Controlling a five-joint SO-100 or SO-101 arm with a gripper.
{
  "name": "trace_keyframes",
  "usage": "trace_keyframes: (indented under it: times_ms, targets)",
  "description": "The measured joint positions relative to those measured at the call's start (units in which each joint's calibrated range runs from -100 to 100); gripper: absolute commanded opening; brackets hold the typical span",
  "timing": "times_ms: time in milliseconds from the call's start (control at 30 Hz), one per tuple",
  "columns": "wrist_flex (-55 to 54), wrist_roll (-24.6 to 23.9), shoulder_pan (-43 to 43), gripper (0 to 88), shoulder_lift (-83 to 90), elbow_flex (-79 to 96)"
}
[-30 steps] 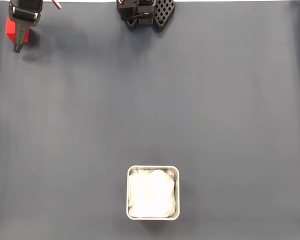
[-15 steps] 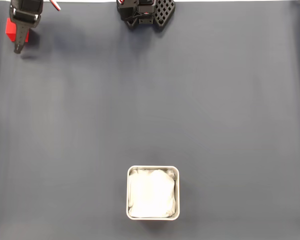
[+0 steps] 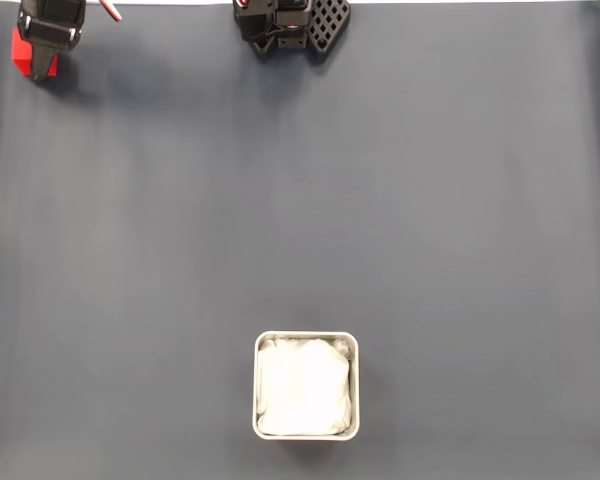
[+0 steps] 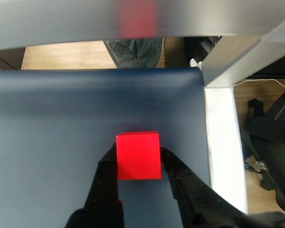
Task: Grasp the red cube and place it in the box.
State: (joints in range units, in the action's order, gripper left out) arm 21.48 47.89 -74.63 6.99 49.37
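In the wrist view the hand [image 4: 138,159] has both black fingers [image 4: 107,178] pressed against the sides of the red cube [image 4: 138,155], gripping it over the dark desk [image 4: 52,142]. In the fixed view the box [image 3: 306,342] sits well apart from the hand [image 3: 40,62], with white cloth in it.

Over the last second I've watched the gripper [image 3: 38,68] draw back toward the top-left corner of the fixed view, its dark fingertip now reaching less far down the mat, with the red cube [image 3: 20,52] carried a little upward alongside it.
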Motion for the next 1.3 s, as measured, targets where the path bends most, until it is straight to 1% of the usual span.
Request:
trace_keyframes:
  times_ms: [333,833,1067,1300]
  targets:
    - [0.0,0.0,0.0,5.1,0.0,0.0]
    - [0.2,0.0,0.0,4.0,0.2,-0.1]
    - [4.3,0.0,0.2,3.7,3.6,-2.2]
    - [7.5,0.0,2.9,3.6,5.8,-5.2]
